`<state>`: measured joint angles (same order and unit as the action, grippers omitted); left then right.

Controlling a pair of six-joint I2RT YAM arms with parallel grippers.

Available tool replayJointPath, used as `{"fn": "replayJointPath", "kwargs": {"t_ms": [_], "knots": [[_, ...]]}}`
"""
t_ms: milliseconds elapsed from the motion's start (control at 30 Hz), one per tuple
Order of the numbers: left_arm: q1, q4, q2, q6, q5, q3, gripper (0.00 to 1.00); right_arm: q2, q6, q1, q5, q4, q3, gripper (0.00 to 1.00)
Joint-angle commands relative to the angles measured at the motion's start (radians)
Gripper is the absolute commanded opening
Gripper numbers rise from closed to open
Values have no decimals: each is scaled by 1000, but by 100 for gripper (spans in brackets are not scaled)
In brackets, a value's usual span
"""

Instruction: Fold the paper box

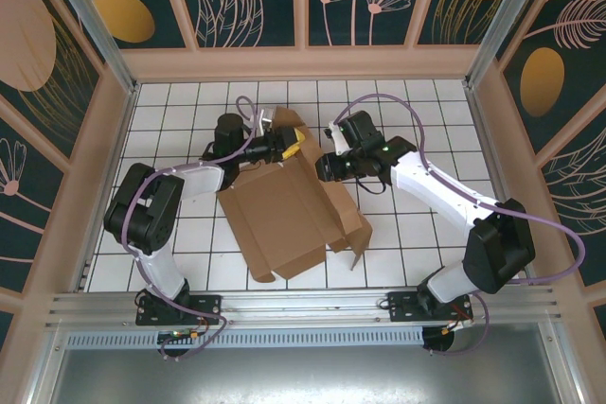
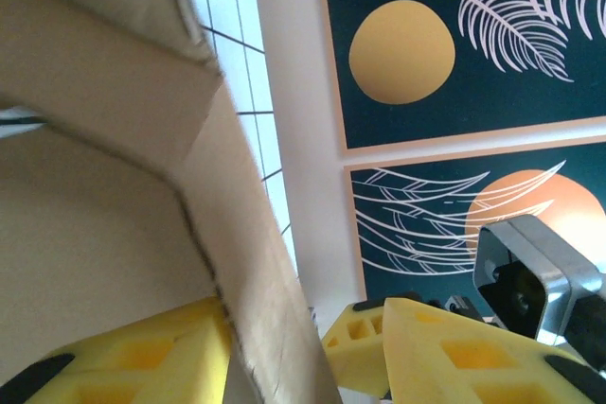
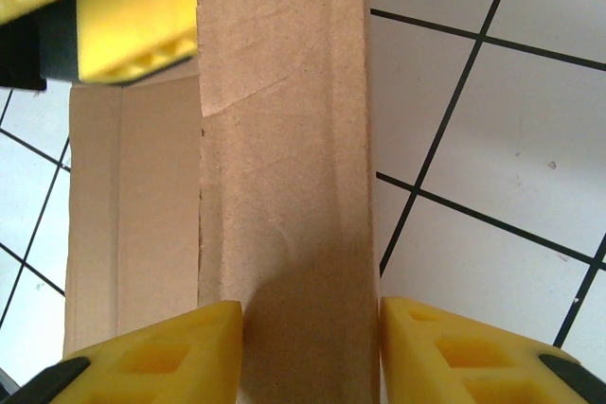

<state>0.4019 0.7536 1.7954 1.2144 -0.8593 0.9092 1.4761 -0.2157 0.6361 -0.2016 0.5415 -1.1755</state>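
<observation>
Mid tabletop: paper box lies part-folded, far flaps raised. On one upright flap the right gripper is closing, pads still apart; the flap's far end runs out of frame. Around another flap edge the left gripper stands parted, with a gap at one finger. From overhead, the fingertips are hard to make out against wrists and cardboard.

Brown paper box fills the frame's left, one flap edge running down between the left tool's parted yellow fingers at bottom; patterned wall panels at right.
</observation>
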Motion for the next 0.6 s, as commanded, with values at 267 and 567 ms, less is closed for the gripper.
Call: {"fn": "replayJointPath", "kwargs": {"t_ms": [267,567], "knots": [[45,108,-11,43,3,-35,47,9,6,5,12,14,23,40],[66,201,29,101,14,-43,33,7,12,6,2,21,19,38]]}}
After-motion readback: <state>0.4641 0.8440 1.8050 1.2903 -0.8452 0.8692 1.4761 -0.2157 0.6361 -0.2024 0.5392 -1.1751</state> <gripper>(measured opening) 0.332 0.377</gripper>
